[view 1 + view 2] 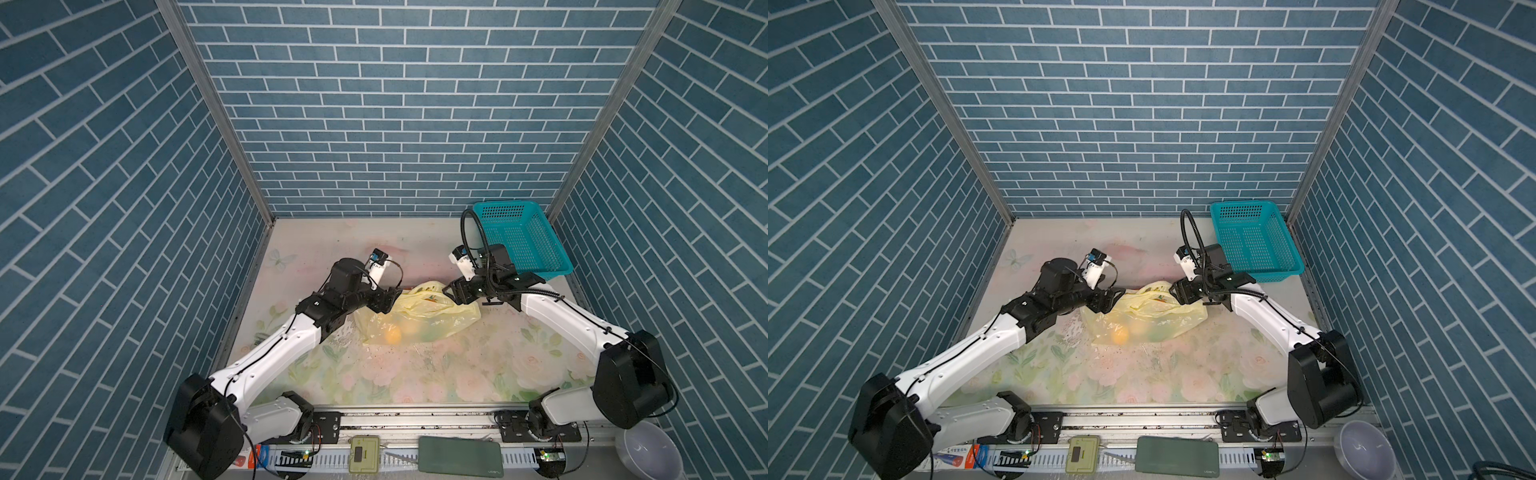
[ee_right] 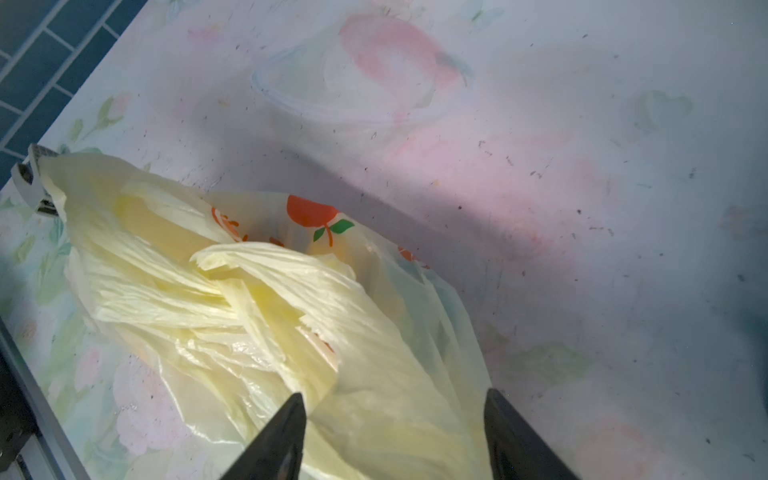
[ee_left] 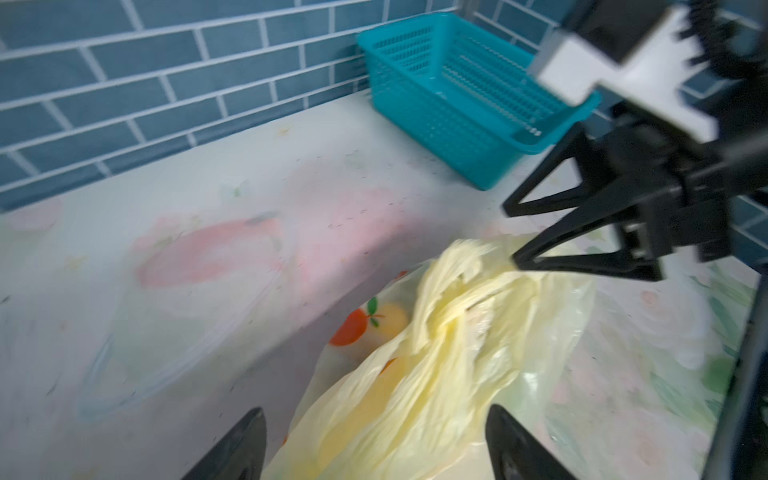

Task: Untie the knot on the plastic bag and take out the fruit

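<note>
fruit point(image 1: 392, 335) veiled inside plastic bag point(image 1: 446, 318) | knot point(image 2: 235, 291) blurred, perhaps loose

I see bag point(image 1: 419, 316) pale yellow, translucent, with orange-red fruit prints point(image 2: 311, 212), green leaves. The fruit point(image 1: 392, 334) shows yellow-orange through it. basket point(image 1: 519, 237) is teal with a perforated grid. tablecloth point(image 1: 415, 374) is pastel floral, pink blooms and green leaves on cream. walls point(image 1: 395, 104) are blue brick pattern with white grout lines. arms point(image 1: 274, 353) are white with black joints.
</note>
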Action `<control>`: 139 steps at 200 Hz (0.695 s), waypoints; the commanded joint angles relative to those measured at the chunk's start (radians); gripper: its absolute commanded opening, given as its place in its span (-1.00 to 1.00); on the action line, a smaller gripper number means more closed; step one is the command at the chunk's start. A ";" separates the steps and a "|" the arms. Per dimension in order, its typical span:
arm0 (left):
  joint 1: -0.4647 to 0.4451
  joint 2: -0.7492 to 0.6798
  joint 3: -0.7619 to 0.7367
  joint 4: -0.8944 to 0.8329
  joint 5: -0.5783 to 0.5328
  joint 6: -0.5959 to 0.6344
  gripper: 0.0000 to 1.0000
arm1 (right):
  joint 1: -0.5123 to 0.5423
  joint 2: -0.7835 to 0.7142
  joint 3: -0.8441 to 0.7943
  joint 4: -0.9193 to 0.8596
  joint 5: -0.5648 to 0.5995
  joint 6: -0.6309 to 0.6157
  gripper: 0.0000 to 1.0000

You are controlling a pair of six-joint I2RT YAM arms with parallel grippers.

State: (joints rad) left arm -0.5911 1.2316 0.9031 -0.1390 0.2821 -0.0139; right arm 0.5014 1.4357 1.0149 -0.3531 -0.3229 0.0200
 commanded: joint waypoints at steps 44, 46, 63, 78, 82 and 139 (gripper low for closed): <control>-0.115 0.228 0.144 -0.170 0.026 0.162 0.64 | 0.037 0.050 0.047 -0.008 -0.024 -0.053 0.32; -0.116 0.230 0.143 -0.169 0.020 0.163 0.64 | 0.037 0.053 0.047 -0.009 -0.022 -0.052 0.32; -0.118 0.241 0.131 -0.150 -0.041 0.171 0.62 | 0.039 0.062 0.049 -0.004 -0.007 -0.052 0.27; -0.121 0.256 0.128 -0.152 -0.097 0.181 0.56 | 0.038 0.068 0.048 0.000 0.007 -0.052 0.24; -0.121 0.262 0.130 -0.154 -0.118 0.183 0.53 | 0.038 0.069 0.047 0.002 0.011 -0.052 0.22; -0.122 0.298 0.126 -0.131 -0.231 0.195 -0.17 | 0.039 0.083 0.044 0.023 0.039 -0.042 -0.17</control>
State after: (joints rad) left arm -0.7094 1.5154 1.0309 -0.2745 0.1158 0.1646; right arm 0.5362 1.5059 1.0164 -0.3431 -0.3065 -0.0086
